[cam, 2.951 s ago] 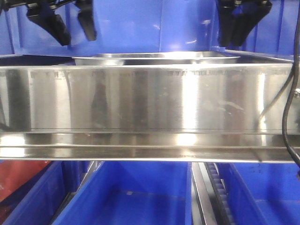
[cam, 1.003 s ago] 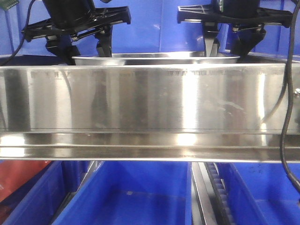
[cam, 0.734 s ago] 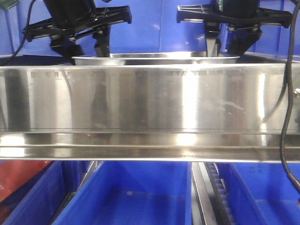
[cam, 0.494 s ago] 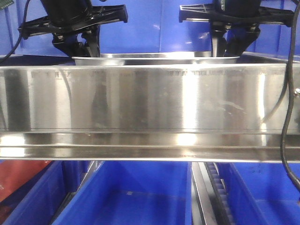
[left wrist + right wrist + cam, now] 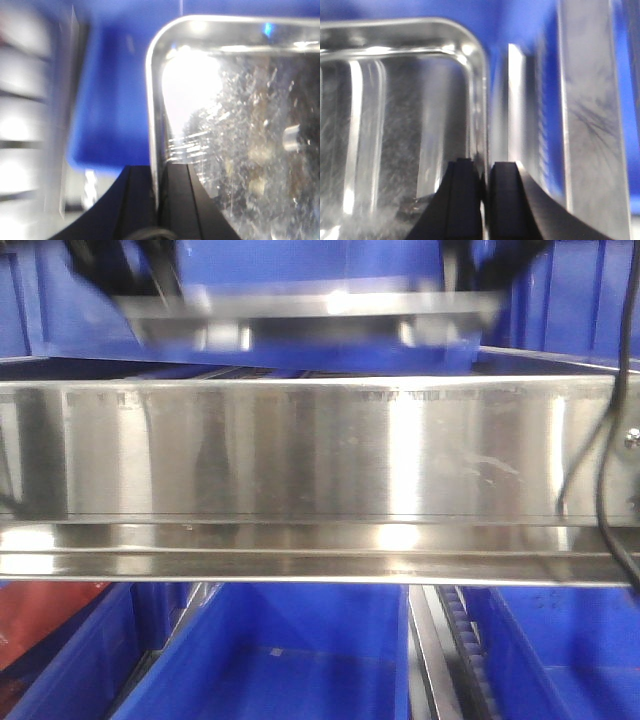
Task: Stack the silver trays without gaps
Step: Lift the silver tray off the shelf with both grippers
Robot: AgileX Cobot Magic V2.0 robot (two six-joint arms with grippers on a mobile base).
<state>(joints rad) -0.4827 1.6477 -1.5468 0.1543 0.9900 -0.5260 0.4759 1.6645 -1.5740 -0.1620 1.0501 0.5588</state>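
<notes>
A silver tray (image 5: 310,315) hangs blurred above the steel rail, lifted off the shelf and roughly level. In the left wrist view my left gripper (image 5: 159,167) is shut on the tray's (image 5: 240,125) left rim, one finger outside the wall and one inside. In the right wrist view my right gripper (image 5: 484,162) is shut on the right rim of the same tray (image 5: 395,125), near its rounded corner. The tray's inside is scratched and holds nothing. In the front view both arms show only as dark blurs at the top.
A long mirror-like steel shelf rail (image 5: 320,450) spans the front view. Blue bins (image 5: 290,660) sit below it, and more blue plastic (image 5: 300,265) stands behind the tray. A black cable (image 5: 605,440) hangs at the right. Pale rollers (image 5: 20,125) blur past on the left.
Both grippers came down onto the tray's ends and shut on its rims. Since half a second ago the tray has risen off the shelf with them.
</notes>
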